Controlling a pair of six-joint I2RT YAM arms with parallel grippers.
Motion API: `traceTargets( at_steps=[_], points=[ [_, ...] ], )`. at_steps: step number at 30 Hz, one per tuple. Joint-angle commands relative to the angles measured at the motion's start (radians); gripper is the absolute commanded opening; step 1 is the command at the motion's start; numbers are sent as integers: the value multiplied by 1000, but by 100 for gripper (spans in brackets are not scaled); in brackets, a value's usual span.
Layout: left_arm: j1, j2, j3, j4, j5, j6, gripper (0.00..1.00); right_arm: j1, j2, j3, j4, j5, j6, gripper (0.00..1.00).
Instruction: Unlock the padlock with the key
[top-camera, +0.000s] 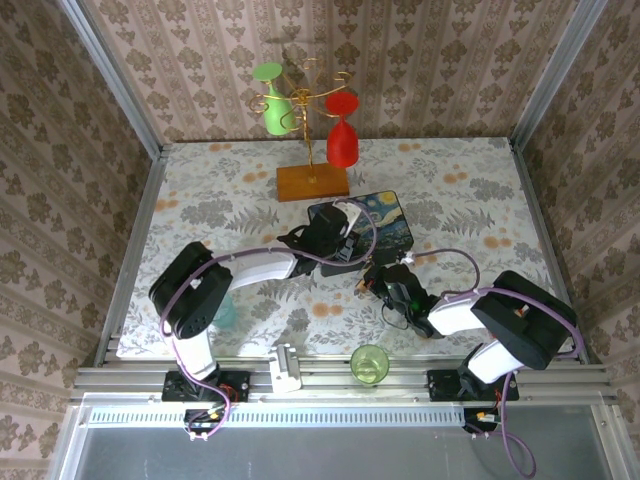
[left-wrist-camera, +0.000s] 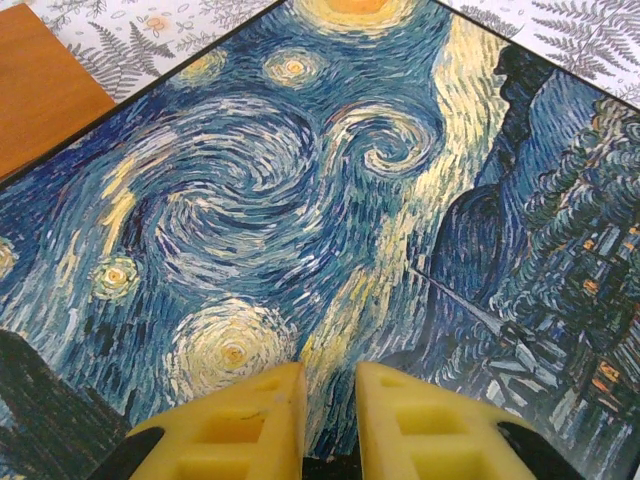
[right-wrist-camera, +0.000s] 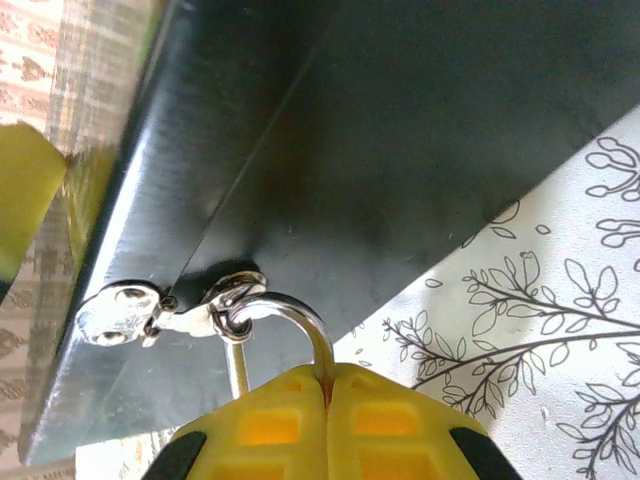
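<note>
The padlock's thin silver shackle (right-wrist-camera: 300, 320) loops through the ring of a silver hasp (right-wrist-camera: 130, 312) on the dark front wall of the starry-night box (top-camera: 385, 222). My right gripper (right-wrist-camera: 328, 372) is shut on the padlock, whose shackle is pinched between the yellow fingers. From above, the right gripper (top-camera: 374, 281) sits at the box's near side. My left gripper (left-wrist-camera: 330, 375) hovers close over the painted lid (left-wrist-camera: 300, 180), its jaws a narrow gap apart with nothing between them. In the top view the left gripper (top-camera: 345, 245) is over the box, near the middle of the lid. The key is out of view.
A wooden-based stand (top-camera: 313, 182) with a green and a red glass stands behind the box; its wood base (left-wrist-camera: 40, 90) shows beside the lid. A green cup (top-camera: 370, 362) stands at the near edge between the arm bases. A teal object (top-camera: 226, 310) lies under the left arm.
</note>
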Motion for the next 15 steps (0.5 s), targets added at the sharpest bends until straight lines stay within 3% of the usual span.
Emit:
traceTargets(
  at_steps=[1, 9, 15],
  points=[
    [-5, 13, -79, -98, 28, -8, 19, 4, 45, 16, -16, 181, 130, 0],
    [-14, 4, -131, -76, 29, 35, 17, 64, 168, 49, 96, 316, 287, 0],
    [-11, -10, -170, -71, 17, 61, 17, 45, 86, 10, 12, 364, 297, 0]
  ],
)
